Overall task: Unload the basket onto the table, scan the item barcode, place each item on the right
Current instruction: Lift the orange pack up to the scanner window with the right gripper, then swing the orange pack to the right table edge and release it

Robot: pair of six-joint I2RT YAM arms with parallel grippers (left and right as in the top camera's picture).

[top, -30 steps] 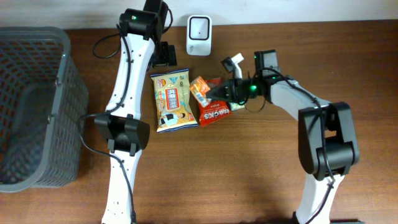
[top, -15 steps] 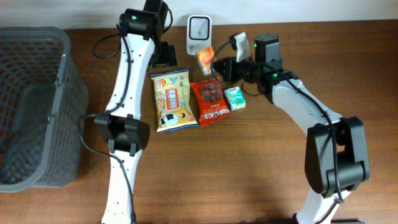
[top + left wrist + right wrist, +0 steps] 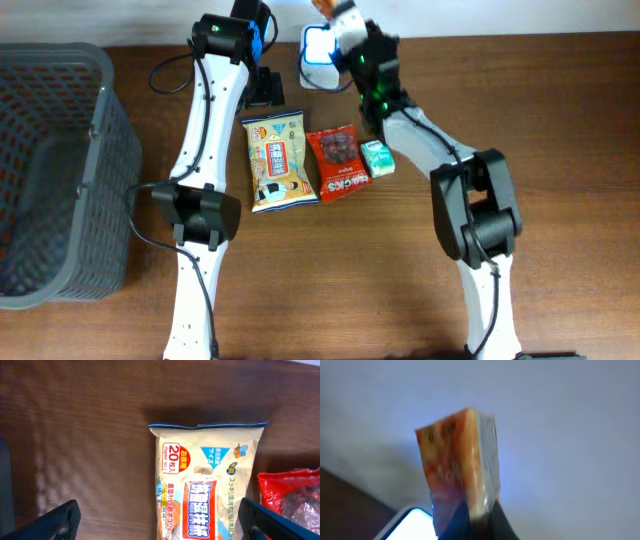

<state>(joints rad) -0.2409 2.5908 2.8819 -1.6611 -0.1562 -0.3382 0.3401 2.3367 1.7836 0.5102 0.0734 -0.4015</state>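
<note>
Orange snack packet [image 3: 457, 455]: pinched at its lower edge by the right end effector [image 3: 472, 519], which is closed on it. It is held upright in the air at the far edge of the bench [image 3: 350, 270], just above the white scanner [image 3: 318, 48], whose face glows blue. Left end effector [image 3: 159, 510]: jaws wide apart, holding nothing, hanging over the far end of a cream bag of wet wiping sheets. Right of that bag lie a red bag [image 3: 338, 165] and a small green box [image 3: 377, 158]. Grey basket [image 3: 118, 150]: at the bench's left end.
</note>
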